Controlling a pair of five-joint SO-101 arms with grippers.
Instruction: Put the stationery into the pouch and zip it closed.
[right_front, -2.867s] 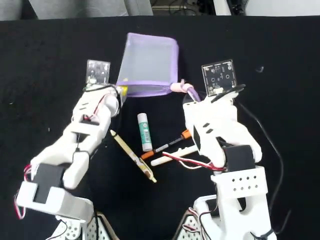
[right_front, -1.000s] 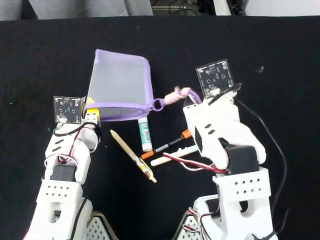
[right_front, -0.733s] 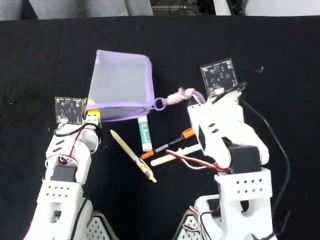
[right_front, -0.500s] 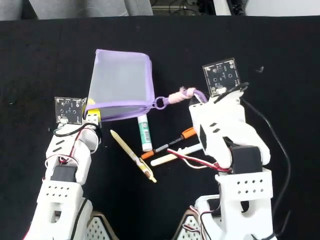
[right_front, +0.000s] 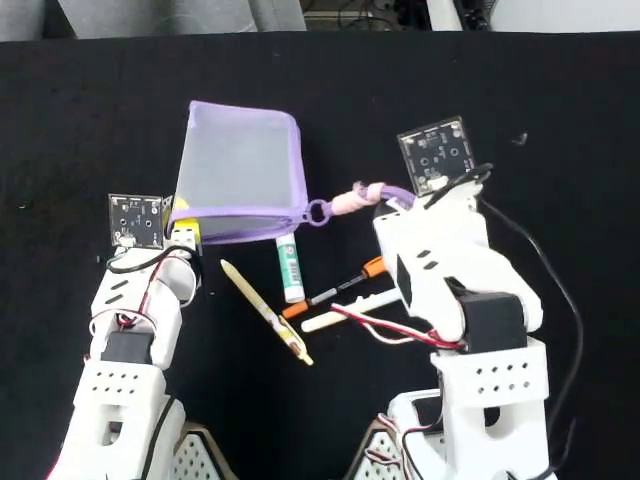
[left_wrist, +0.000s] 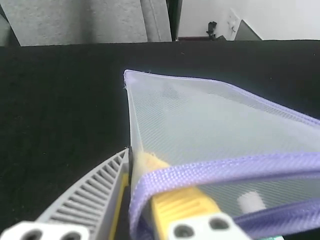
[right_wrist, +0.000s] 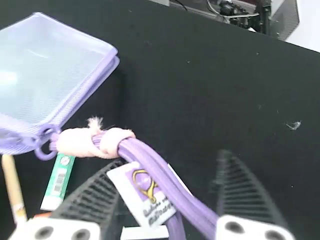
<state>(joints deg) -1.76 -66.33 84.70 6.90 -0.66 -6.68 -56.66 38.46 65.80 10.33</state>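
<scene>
The translucent purple pouch (right_front: 240, 165) lies at the back left of the black table. My left gripper (right_front: 186, 228) is shut on the near-left corner of its zip edge. In the left wrist view the purple zip band (left_wrist: 225, 167) sits pinched in my left gripper (left_wrist: 145, 200). My right gripper (right_front: 388, 200) stands open around the pouch's purple strap (right_wrist: 150, 165), beside the pink knot (right_wrist: 92, 141). A green-and-white glue stick (right_front: 289, 264), a wooden pencil (right_front: 265, 312), an orange-capped pen (right_front: 335, 289) and a white pen (right_front: 350, 309) lie between the arms.
The zip ring (right_front: 318, 211) links the pouch to the pink knot (right_front: 355, 195). A paper tag (right_wrist: 145, 197) hangs on the strap. The glue stick's far end lies under the pouch's near edge. Bare black table (right_front: 560, 120) stretches to the right and back.
Since the earliest frame my left gripper has dragged the pouch left and nearer. In the last second the right arm shifted slightly left, and the strap sagged a little.
</scene>
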